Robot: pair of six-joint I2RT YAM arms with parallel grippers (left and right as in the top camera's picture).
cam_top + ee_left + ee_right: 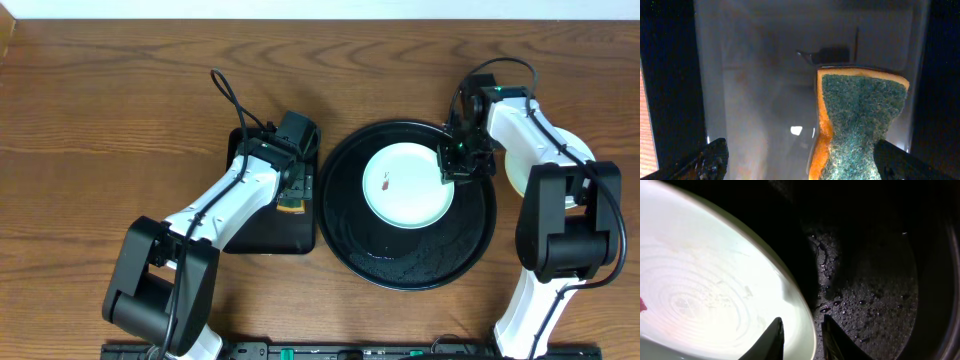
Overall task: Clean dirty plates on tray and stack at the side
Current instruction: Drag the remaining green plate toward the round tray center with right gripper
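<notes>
The right gripper (801,324) has its jaws only slightly apart, straddling the rim of the white plate (410,190). One finger is over the plate's inside and the other over the wet floor of the round tray (430,262). Plate surface shows in the gap, so they do not look clamped on the rim. That plate lies flat in the tray, toward its far side. A small red smear (386,182) sits on the side of the plate away from these jaws. Just outside the tray, behind this gripper's wrist, another white plate (511,172) lies on the table (120,90), partly hidden by the arm.

The left gripper (800,156) hangs with its jaws wide open over the rectangular tray (262,238), which sits against the round tray's other side. Between them lies a sponge (860,125), green scrub face up. It is close to one finger (900,162) and well apart from the other (710,160), and it is not squeezed. Water gleams on the tray floor beneath.
</notes>
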